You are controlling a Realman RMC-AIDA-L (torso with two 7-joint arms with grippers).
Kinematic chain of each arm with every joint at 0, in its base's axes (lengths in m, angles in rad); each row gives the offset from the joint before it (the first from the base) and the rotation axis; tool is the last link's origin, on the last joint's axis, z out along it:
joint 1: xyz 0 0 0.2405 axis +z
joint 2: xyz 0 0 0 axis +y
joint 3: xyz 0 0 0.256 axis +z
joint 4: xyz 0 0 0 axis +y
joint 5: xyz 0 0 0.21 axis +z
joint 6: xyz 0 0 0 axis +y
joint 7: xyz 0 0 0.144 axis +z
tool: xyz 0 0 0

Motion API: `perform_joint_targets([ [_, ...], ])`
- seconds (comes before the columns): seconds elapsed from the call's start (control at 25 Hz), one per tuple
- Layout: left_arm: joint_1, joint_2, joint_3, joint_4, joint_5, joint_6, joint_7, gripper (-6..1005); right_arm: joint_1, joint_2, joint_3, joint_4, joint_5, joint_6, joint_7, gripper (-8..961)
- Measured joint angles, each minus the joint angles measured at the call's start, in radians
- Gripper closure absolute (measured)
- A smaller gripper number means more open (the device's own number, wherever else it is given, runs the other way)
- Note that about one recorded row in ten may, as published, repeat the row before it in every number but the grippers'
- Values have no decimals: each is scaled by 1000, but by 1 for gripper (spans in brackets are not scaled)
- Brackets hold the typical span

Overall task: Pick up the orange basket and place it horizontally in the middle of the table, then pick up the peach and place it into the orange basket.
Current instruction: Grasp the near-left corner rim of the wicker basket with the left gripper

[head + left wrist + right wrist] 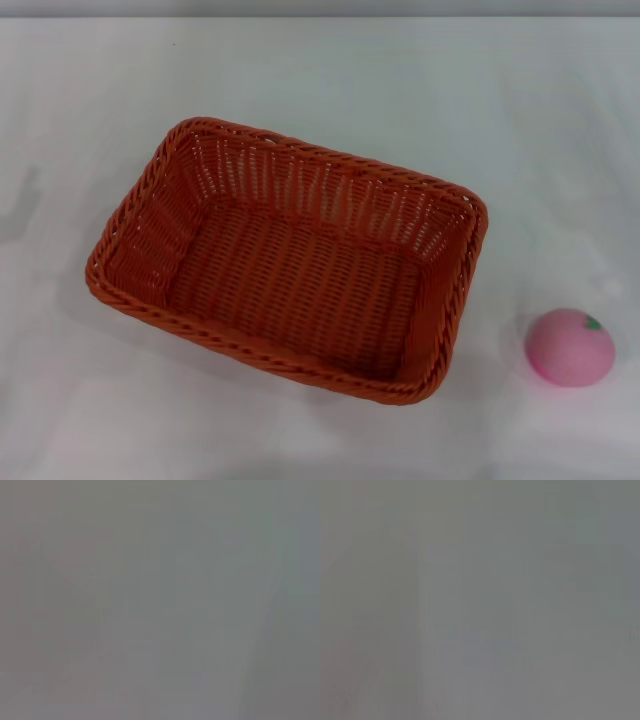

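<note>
The orange basket (290,260) rests on the white table (320,70) near the middle of the head view. It is empty, and its long side runs slightly askew, the right end nearer to me. The pink peach (569,346) sits on the table to the right of the basket, a short gap apart from its rim. Neither gripper nor arm shows in the head view. Both wrist views show only a plain grey blur.
The table's far edge runs along the top of the head view. Bare white tabletop surrounds the basket on all sides.
</note>
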Motion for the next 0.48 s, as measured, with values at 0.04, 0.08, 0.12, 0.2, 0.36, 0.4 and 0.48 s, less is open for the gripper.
perform_joint_targets([
  [0.04, 13, 0, 0, -54, 29, 12, -71, 285, 2, 0, 0, 0, 0, 0, 0, 109],
  [0.08, 20, -1, 0, -85, 49, 20, -114, 285, 3, 0, 0, -2, 0, 0, 0, 109],
  [0.12, 32, -2, 0, -138, 80, 39, -192, 285, 4, 0, 0, -5, 0, 0, -1, 109],
  [0.2, 50, -2, 0, -261, 175, 87, -386, 286, 5, 0, 0, -10, 0, 0, -1, 109],
  [0.36, 53, 1, -10, -511, 442, 151, -798, 286, 6, 0, 1, -14, 4, 0, -4, 109],
  [0.4, 49, 1, -11, -566, 508, 160, -888, 286, 7, 0, 1, -14, 6, 0, -8, 109],
  [0.48, 33, 2, -12, -680, 651, 169, -1073, 285, 9, 0, 2, -15, 7, 0, -17, 108],
])
